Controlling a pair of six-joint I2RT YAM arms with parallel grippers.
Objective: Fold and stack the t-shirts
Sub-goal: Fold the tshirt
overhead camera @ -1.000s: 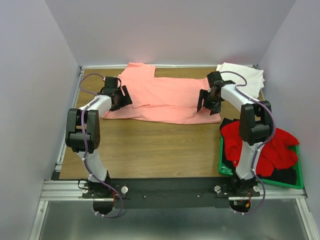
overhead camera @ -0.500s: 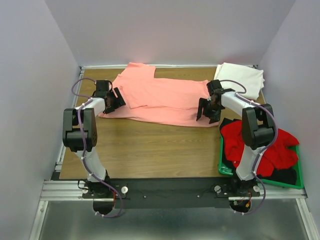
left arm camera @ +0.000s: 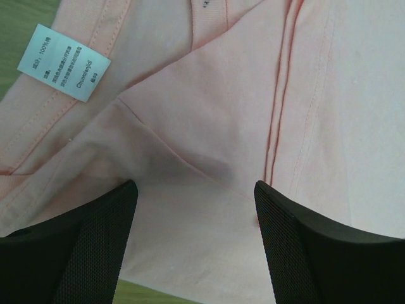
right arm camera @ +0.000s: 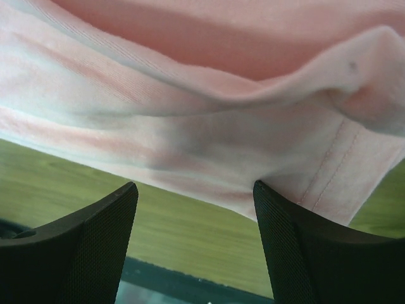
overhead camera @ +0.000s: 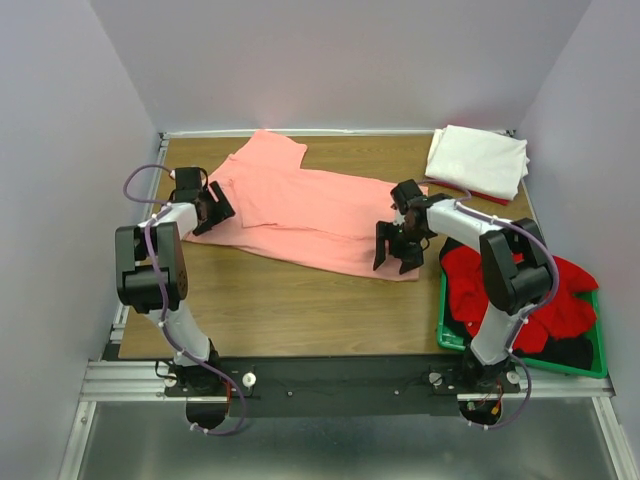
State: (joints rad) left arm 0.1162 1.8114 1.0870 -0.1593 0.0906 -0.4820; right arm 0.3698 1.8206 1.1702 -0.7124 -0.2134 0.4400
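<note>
A salmon-pink t-shirt (overhead camera: 310, 215) lies partly folded, slanting across the far half of the wooden table (overhead camera: 300, 300). My left gripper (overhead camera: 213, 212) is open at its left end. In the left wrist view the fingers (left arm camera: 82, 253) stand wide apart over pink cloth (left arm camera: 221, 126) with a white care label (left arm camera: 63, 62). My right gripper (overhead camera: 392, 258) is open at the shirt's near right corner. In the right wrist view its gripper (right arm camera: 195, 190) straddles the pink hem (right arm camera: 209, 126) and bare table. A folded white t-shirt (overhead camera: 478, 162) lies at the far right.
A green crate (overhead camera: 445, 335) at the near right holds a crumpled bright red shirt (overhead camera: 530, 295) and dark cloth (overhead camera: 570, 350). Grey walls close in the table on three sides. A metal rail runs along the near edge.
Both grippers have moved nearer and to the left. The pink shirt has slid with them, away from the back edge, and now lies slanted.
</note>
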